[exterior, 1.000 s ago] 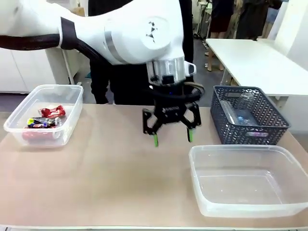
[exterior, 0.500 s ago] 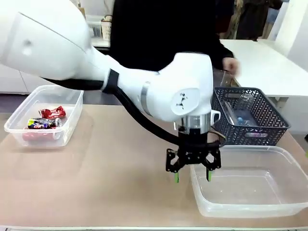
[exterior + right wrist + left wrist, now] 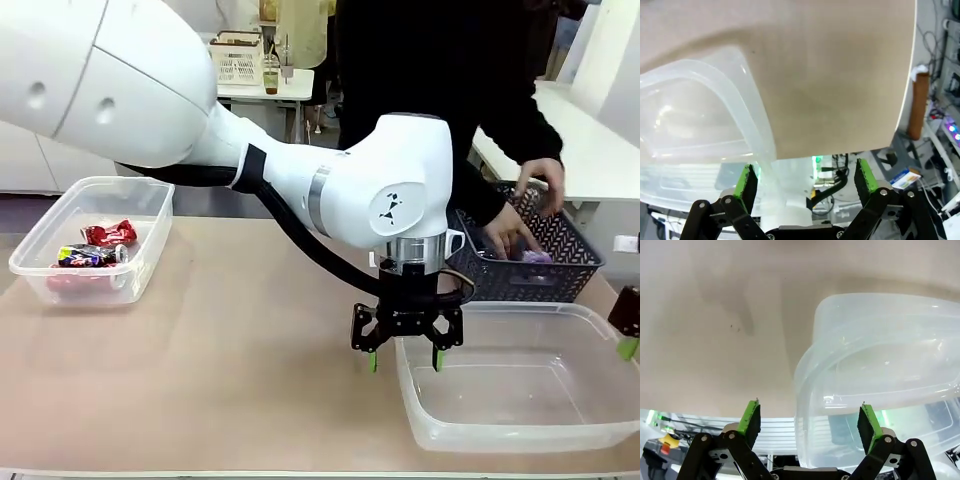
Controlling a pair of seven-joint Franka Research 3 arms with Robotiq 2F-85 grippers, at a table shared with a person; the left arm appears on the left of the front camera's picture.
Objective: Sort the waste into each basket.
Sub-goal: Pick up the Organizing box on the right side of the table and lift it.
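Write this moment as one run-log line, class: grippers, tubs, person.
left gripper: open, over rim of empty tub | right gripper: open, by that tub | other tub: cans, wrappers | person's hand: in dark basket

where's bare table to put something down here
The widest bare stretch of table lies between the left tub and the left gripper. The right tub is empty too. It is crowded at the dark basket, where a person's hand reaches in.

Right claw (image 3: 628, 335) half beyond the front view's right edge.
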